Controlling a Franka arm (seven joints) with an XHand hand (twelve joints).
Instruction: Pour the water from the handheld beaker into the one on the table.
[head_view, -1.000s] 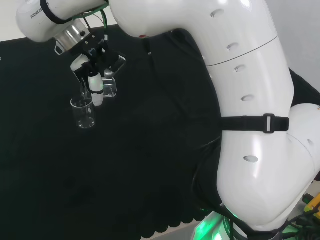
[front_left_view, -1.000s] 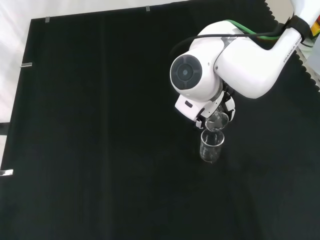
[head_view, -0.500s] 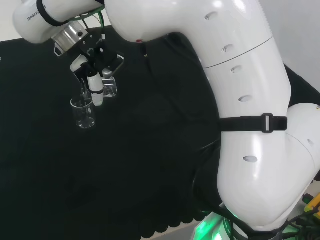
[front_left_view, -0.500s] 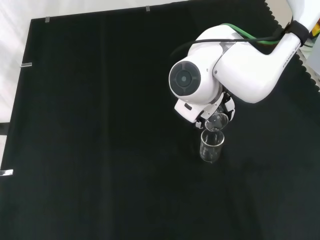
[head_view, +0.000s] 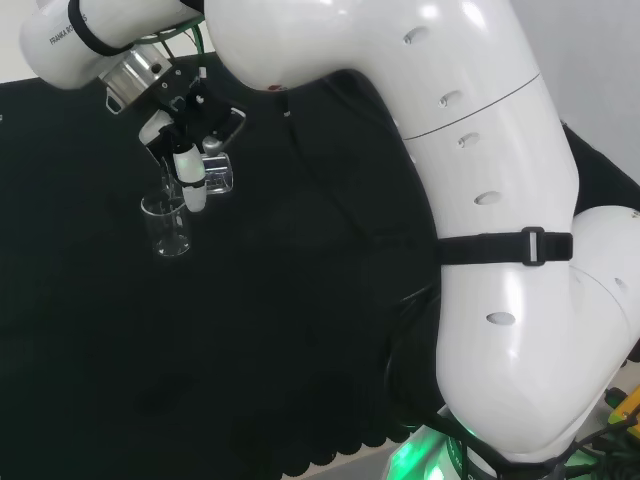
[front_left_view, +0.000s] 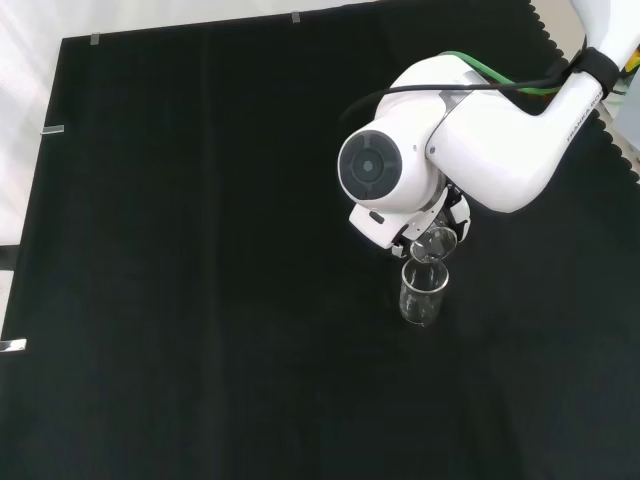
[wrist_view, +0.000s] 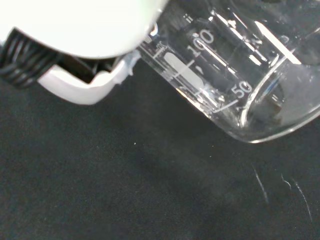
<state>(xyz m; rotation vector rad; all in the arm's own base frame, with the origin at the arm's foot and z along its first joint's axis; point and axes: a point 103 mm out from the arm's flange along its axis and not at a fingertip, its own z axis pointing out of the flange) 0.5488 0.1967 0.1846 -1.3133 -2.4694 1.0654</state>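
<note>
Over the last second the arm's big white links have eased slightly toward the left of the head view, and the robot hand (head_view: 187, 150) with the handheld beaker (head_view: 219, 174) has crept up and left by a hair, while the beaker on the worktop has stayed where it was. The robot hand has its fingers (head_view: 189, 176) curled round the handheld beaker, clamped on its wall, and carries it tipped well over on its side above the black cloth (head_view: 280, 330). In the head view this beaker hangs just to the right of and a little above the standing beaker (head_view: 168, 226), with one white and black finger reaching down in front of the standing beaker's rim. In the front view the tilted beaker (front_left_view: 433, 243) sits right over the upright one (front_left_view: 422, 293), its mouth turned down toward the open rim below, and the arm link with the round grey cap (front_left_view: 373, 169) stands up and to the left of both. The wrist view looks along the held beaker's clear wall (wrist_view: 215, 65), where white measuring marks run along the glass, and a white part of the robot hand (wrist_view: 90, 30) lies against it. How much water is in either of the 2 beakers cannot be told.
</note>
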